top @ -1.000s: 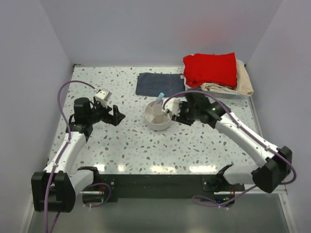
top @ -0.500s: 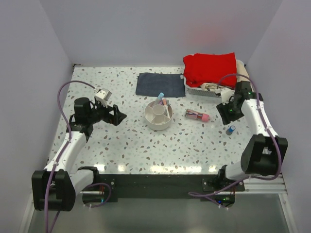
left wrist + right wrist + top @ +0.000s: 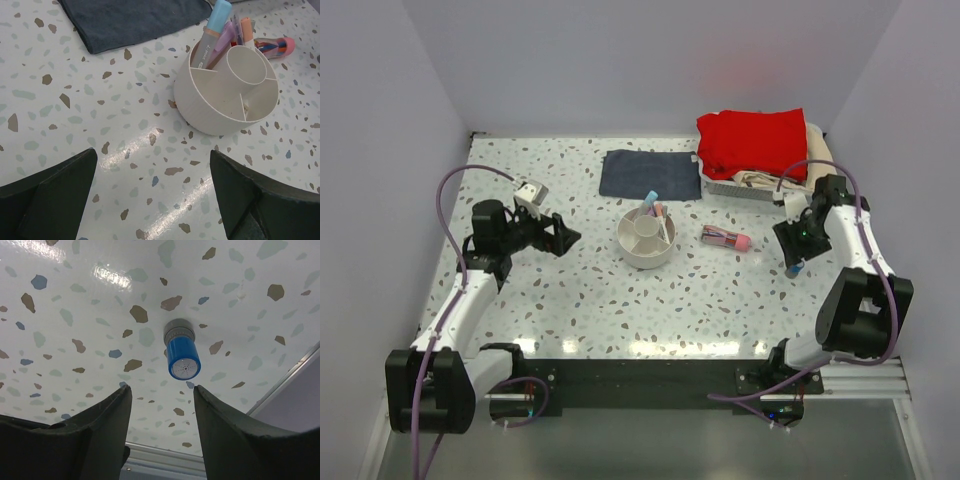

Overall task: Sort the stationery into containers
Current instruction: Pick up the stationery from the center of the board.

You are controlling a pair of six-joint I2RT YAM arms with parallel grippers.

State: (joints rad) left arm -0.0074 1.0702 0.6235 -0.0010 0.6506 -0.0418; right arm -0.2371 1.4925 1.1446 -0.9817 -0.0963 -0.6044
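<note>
Rightward, near the basket (image 3: 725, 187), the right gripper (image 3: 161, 392) hangs released over a blue-capped piece (image 3: 182, 357), left gripper (image 3: 154, 155) also released.

We see a glossy speckled tabletop (image 3: 65, 95) throwing glare, a smooth matt plastic bowl (image 3: 200, 110), a soft matt dark-blue cloth (image 3: 135, 20) at its eleven o'clock, and a shiny blue plastic cap (image 3: 183, 359).
</note>
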